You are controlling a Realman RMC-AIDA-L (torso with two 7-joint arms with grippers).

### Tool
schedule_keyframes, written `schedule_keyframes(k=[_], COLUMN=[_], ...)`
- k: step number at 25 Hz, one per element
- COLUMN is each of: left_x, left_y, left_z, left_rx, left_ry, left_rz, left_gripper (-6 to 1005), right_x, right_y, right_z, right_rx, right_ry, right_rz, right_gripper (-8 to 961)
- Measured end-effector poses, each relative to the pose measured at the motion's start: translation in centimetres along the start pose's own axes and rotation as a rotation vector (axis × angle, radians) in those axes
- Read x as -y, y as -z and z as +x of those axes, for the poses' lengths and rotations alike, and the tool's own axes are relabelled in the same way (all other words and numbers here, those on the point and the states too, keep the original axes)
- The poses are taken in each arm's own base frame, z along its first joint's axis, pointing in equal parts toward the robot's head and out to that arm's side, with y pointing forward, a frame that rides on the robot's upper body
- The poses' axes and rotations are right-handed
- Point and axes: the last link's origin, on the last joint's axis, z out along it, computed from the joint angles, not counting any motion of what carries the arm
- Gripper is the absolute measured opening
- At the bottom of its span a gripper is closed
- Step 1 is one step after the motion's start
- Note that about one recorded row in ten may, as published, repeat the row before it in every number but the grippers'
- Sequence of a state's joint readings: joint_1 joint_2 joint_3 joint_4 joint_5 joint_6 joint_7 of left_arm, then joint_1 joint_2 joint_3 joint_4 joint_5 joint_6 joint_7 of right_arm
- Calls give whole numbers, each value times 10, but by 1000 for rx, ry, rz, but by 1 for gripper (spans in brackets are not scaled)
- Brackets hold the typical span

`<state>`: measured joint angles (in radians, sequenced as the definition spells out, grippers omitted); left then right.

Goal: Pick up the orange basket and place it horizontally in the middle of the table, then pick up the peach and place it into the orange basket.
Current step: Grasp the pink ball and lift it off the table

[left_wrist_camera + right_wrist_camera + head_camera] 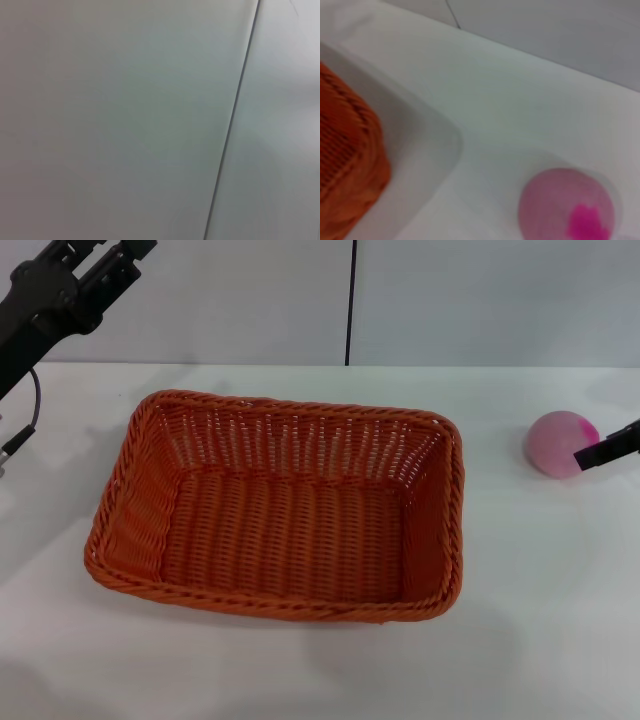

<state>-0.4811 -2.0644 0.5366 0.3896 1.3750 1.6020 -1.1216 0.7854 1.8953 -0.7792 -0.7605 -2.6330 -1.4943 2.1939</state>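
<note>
The orange basket (285, 510) lies lengthwise across the middle of the white table (540, 630), upright and with nothing in it. Its corner also shows in the right wrist view (345, 165). The peach (560, 444) rests on the table to the right of the basket, pale pink with a magenta patch, and appears close up in the right wrist view (567, 207). My right gripper (608, 450) reaches in from the right edge, its black tip at the peach's right side. My left gripper (95, 265) hangs high at the far left, well above the table.
A grey wall with a dark vertical seam (351, 300) runs behind the table; the left wrist view shows only this wall and its seam (232, 120). A cable (30, 405) hangs from the left arm.
</note>
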Motion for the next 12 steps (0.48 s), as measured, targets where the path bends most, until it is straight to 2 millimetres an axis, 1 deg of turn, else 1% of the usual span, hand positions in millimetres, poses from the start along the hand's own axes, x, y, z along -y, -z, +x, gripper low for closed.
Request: schedule_keyframes(k=[6,12], left_x=[-2,-4], left_y=[-2,-2], left_z=[-5,-8], left_rx=[0,1], left_ry=[28,41], left_rz=[-1,-2], left_gripper=[662,662], right_x=[1,-1], right_y=[-10,-22], right_z=[-5,-15], right_rx=[-10,0], right_ry=[24,67], right_rz=[67,123], right_gripper=[608,604])
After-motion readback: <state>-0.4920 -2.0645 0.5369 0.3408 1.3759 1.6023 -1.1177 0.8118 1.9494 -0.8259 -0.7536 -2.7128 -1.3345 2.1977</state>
